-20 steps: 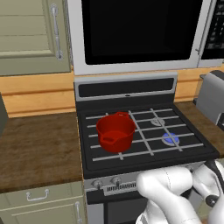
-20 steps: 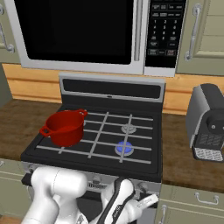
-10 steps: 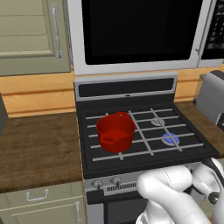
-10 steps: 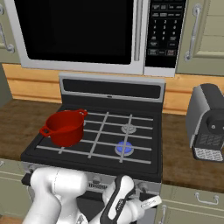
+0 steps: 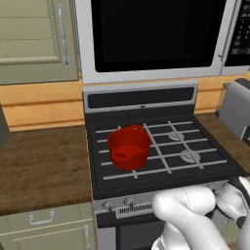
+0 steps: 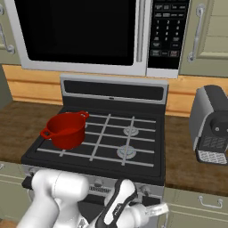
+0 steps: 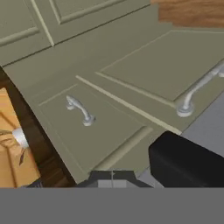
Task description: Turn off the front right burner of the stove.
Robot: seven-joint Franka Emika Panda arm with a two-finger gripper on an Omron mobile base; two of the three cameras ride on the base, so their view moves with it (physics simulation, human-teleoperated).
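One red enamel pot point(image 5: 129, 146) with two side handles sits on the left grates of the black gas stove point(image 5: 161, 161); to its right, past the centre grate bar, lie two small round grey burner caps, the rear one point(image 5: 176, 136) plain and the front right burner point(image 5: 190, 156) nearer the silver knob panel, showing no blue tinge; further right on the brown wooden counter point(image 5: 44, 163) stands a grey toaster-like appliance point(image 5: 237, 108). From the right base camera the same front right burner point(image 6: 126, 152) lies right of the pot point(image 6: 66, 129), with a dark grey coffee machine point(image 6: 211, 124) well apart on the far right. The white arm bends low before the knob panel; the gripper's opening I cannot tell. The hand camera faces pale olive cabinet fronts with curved silver handles point(image 7: 80, 111).
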